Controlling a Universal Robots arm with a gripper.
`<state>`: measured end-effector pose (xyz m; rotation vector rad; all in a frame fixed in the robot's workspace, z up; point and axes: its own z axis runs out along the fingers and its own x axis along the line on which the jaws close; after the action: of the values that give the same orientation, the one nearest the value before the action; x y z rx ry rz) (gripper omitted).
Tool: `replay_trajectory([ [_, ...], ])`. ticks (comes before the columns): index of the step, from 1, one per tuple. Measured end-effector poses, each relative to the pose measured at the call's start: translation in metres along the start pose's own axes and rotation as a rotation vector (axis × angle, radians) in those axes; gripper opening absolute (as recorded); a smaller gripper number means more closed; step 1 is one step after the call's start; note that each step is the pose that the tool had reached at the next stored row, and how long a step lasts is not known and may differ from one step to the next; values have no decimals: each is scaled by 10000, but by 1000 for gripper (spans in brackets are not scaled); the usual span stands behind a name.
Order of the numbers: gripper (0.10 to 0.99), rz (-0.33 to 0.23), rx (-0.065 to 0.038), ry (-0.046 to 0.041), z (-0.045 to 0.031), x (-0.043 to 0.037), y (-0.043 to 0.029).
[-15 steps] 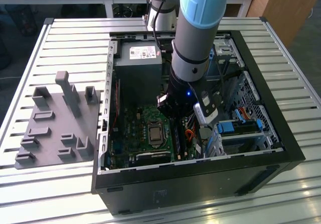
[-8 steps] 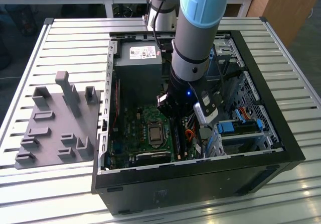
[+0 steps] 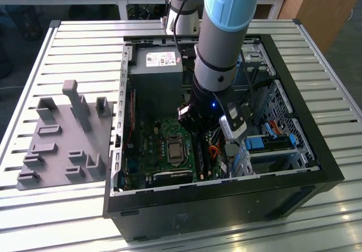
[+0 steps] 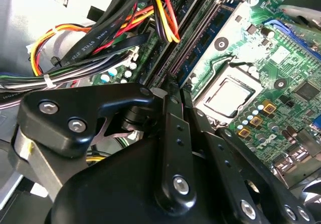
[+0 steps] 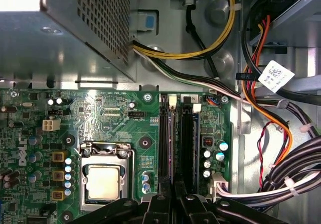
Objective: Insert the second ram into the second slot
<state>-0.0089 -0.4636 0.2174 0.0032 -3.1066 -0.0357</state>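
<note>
In the exterior view, the arm reaches down into the open computer case (image 3: 317, 150) on the slatted table (image 3: 85, 48). The claw (image 3: 199, 129) is low over the motherboard, so the step in hand looks like the seating itself rather than the fetching.

In the second wrist view, the claw's (image 4: 176, 89) fingers are drawn close together. The second ram (image 4: 200, 38) runs straight away from the fingertips, standing on edge in its slot, with its near end at the tips. I judge it to be clamped there, not merely touched. The processor socket (image 4: 228, 96) lies just beside the claw.

In the first wrist view, the second ram (image 5: 173, 143) shows as a thin line ahead of the claw (image 5: 173, 196). An empty slot (image 5: 186, 143) lies alongside it. Finishing calls for a straight, even push, since a tilted stick would bind.
</note>
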Motion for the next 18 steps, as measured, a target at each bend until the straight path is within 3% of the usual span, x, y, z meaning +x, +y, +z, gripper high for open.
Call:
replay_trajectory([
  [18, 137, 127, -4, -3, 44, -4, -1],
])
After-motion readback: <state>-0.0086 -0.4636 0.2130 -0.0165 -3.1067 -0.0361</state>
